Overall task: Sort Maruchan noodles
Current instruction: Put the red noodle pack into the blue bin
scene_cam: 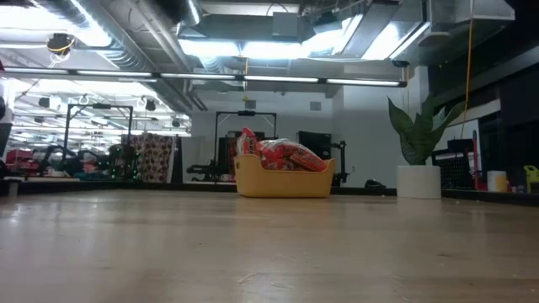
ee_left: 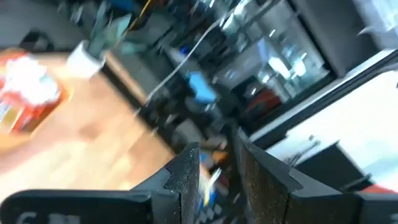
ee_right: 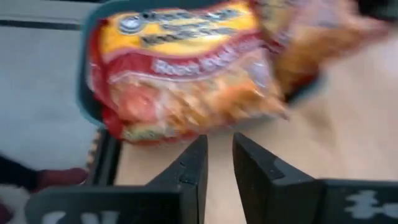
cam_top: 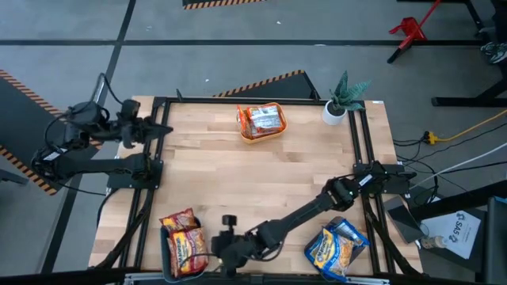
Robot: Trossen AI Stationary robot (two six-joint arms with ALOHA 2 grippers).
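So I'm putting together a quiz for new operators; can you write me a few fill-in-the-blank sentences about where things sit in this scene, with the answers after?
1. The orange-yellow bin at the table's far edge holds ____ packets.
2. The blue-white packets lie under the ____ arm.
3. The right gripper, holding nothing, is beside the ____ bin of orange-yellow packets.
4. The potted plant stands at the table's far ____ corner.

Missing words: red-silver; right; teal; right

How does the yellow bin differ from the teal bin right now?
The yellow bin sits at the table's far edge near the plant; the teal bin sits at the near-left corner. The yellow bin holds red-silver packets; the teal bin holds orange-yellow packets. The right pincer is beside the teal bin only. Both hold noodles.
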